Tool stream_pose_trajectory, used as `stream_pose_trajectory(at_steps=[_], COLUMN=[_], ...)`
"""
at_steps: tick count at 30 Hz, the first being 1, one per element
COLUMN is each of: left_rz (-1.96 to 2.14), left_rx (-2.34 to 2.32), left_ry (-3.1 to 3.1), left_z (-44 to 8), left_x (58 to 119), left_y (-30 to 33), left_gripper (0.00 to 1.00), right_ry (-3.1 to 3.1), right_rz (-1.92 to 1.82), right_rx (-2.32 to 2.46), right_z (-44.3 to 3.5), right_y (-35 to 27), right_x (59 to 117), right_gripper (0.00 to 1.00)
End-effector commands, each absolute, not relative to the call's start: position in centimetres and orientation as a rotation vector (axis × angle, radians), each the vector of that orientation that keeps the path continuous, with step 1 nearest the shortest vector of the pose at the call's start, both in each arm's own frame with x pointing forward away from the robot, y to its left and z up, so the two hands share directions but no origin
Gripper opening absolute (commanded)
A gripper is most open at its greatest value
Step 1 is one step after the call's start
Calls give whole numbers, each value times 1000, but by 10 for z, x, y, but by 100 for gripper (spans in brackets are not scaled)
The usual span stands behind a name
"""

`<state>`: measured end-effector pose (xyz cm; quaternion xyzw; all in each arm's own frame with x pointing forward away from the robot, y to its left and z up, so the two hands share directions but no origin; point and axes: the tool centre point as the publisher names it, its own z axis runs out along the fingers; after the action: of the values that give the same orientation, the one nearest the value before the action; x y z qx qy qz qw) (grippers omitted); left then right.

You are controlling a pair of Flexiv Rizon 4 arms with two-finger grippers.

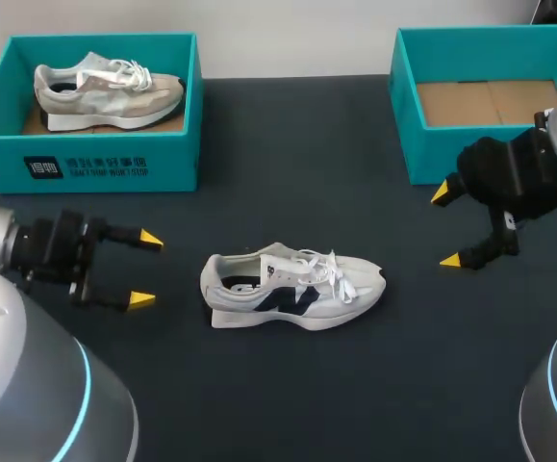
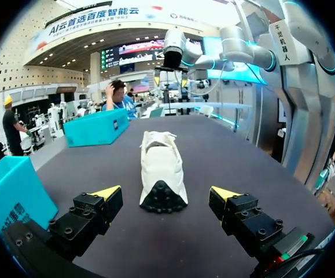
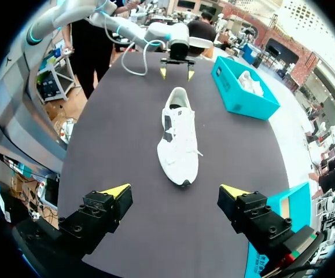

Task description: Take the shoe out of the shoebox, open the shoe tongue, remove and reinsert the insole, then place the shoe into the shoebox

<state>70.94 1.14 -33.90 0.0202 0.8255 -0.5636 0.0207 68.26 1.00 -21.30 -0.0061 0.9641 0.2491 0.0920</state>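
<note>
At the centre of the head view, the white sneaker (image 1: 292, 289) stands on its sole on the dark table (image 1: 288, 404), toe to the right, outside both boxes. Left gripper (image 1: 146, 269), lower left: fingers spread, empty, near the heel. Right gripper (image 1: 446, 227), right of the toe: fingers spread, empty, just below the empty teal shoebox (image 1: 422, 152) at upper right. The second teal shoebox (image 1: 177, 154), upper left, holds a beige sneaker (image 1: 105, 89).

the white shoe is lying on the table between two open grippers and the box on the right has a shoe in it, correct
Not quite. The head view shows the box on the right empty, with only its cardboard floor showing. The rest holds: the white shoe lies on the table between the open left gripper and right gripper.
</note>
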Motion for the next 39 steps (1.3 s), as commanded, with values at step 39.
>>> stream_pose_trajectory(at_steps=[39], left_rz=[-1703], left_rx=[82], left_ry=[2555], left_z=[-360], left_x=[700], left_y=[-14], left_gripper=[100], right_ry=[2864], right_rz=[737], right_rx=[-18], right_z=[-214], right_y=[11], right_x=[683], right_gripper=[100])
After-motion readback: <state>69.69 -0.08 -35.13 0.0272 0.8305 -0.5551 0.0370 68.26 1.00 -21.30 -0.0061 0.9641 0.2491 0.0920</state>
